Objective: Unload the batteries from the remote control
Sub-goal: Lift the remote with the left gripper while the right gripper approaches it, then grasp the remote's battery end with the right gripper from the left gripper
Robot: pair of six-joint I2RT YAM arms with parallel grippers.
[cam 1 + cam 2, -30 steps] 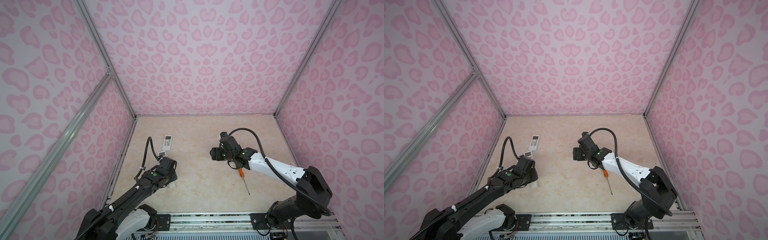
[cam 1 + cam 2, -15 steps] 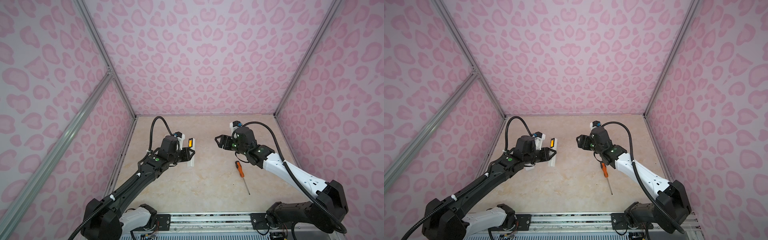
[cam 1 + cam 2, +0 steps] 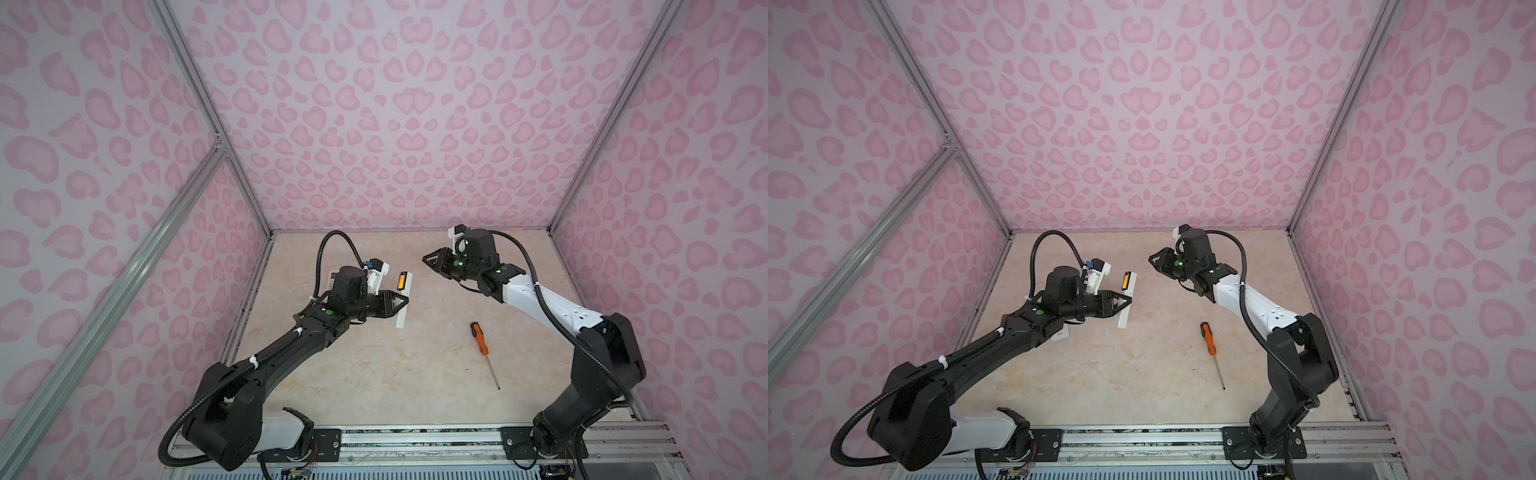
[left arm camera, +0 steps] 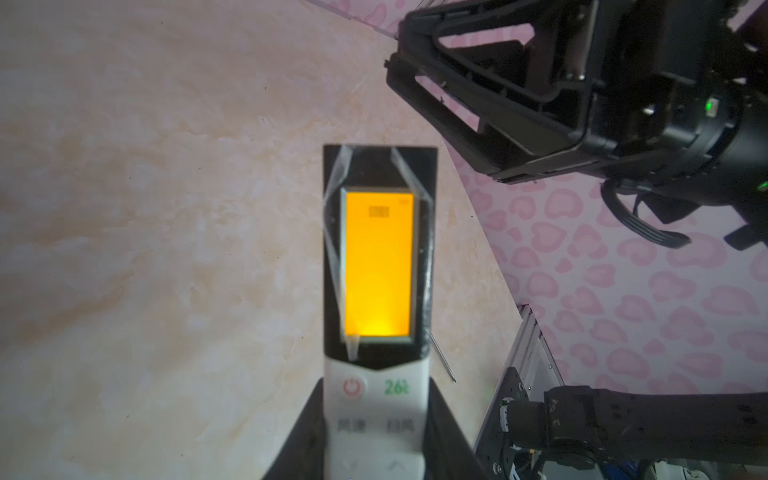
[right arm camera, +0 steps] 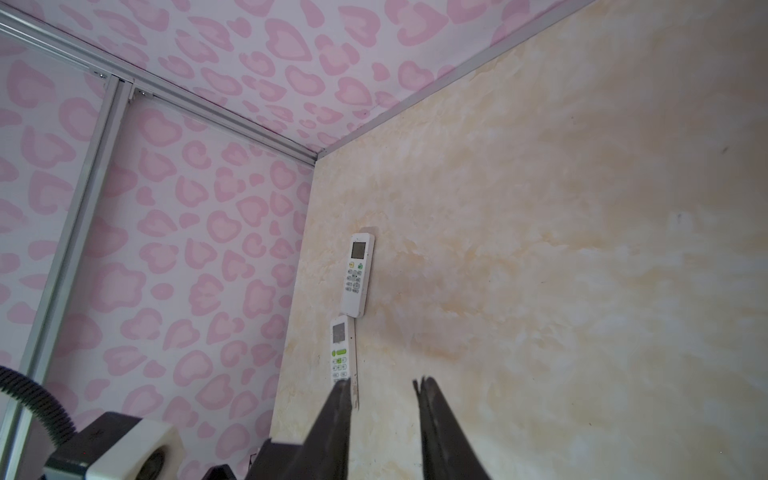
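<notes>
Currently the left gripper (image 3: 401,302) is clamped on a slim white plastic remote control (image 3: 400,318) with a black upper panel. It grips the remote control across its long edges about halfway down and holds it off the beige marbled tabletop (image 3: 374,374). In the left wrist view the button face is turned to the camera. A tall rectangular display (image 4: 377,266) glows orange, with a round red power button (image 4: 352,387) below it, and the black fingers (image 4: 305,428) press on both sides of the white body. Its back faces away from that camera, so the batteries cannot be seen in any view (whether they sit inside the remote control I cannot tell).

The right gripper (image 3: 424,258) hangs in the air near the screen end of the held remote control, apart from it and pointing toward it. The right wrist view shows its two dark fingers (image 5: 338,415) standing apart with only bare tabletop between them, nothing gripped.

An orange-handled screwdriver (image 3: 482,347) with a thin metal shaft lies flat on the tabletop between the two arms, nearer the right one and well apart from both grippers. Two more white rectangular remotes lie face up close to the pink patterned side wall. One is a grey-screened remote (image 5: 357,276). The other, a green-buttoned remote (image 5: 340,349), lies just beside its end, partly hidden behind a finger.
</notes>
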